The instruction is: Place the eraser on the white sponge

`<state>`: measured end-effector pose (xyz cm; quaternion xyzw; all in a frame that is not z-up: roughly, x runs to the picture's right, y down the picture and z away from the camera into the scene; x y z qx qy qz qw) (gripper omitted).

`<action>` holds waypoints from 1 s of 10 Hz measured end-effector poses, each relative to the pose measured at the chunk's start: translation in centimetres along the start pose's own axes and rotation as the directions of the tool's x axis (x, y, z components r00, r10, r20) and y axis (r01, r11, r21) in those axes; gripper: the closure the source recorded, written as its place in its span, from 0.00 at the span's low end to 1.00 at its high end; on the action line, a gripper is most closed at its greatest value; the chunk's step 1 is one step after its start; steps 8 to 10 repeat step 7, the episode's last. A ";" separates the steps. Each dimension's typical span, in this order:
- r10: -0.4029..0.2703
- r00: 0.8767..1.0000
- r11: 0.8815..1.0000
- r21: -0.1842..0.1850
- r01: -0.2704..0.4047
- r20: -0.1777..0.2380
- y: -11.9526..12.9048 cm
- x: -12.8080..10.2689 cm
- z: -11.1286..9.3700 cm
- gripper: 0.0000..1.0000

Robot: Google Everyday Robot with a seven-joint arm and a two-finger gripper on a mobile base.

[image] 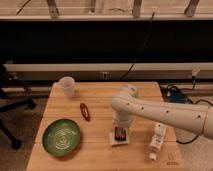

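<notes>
A: Gripper (121,121)?
B: Over the table (100,95), directly above the eraser (120,133). Grip state: cannot tell.
A: Eraser?
B: Just below the jaws, resting on the sponge (118,142). Bottle (158,140) lies near them.

Green plate (61,136), white cup (67,86), red object (85,111), possibly a bottle (157,140)
</notes>
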<state>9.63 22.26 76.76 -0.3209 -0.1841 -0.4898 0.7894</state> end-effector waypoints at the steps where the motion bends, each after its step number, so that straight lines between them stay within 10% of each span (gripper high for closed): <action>1: 0.003 1.000 1.000 0.000 -0.003 0.002 0.4 0.1 0.0 0.34; 10: 0.003 1.000 0.999 0.038 -0.002 -0.027 1.0 0.4 -3.8 0.34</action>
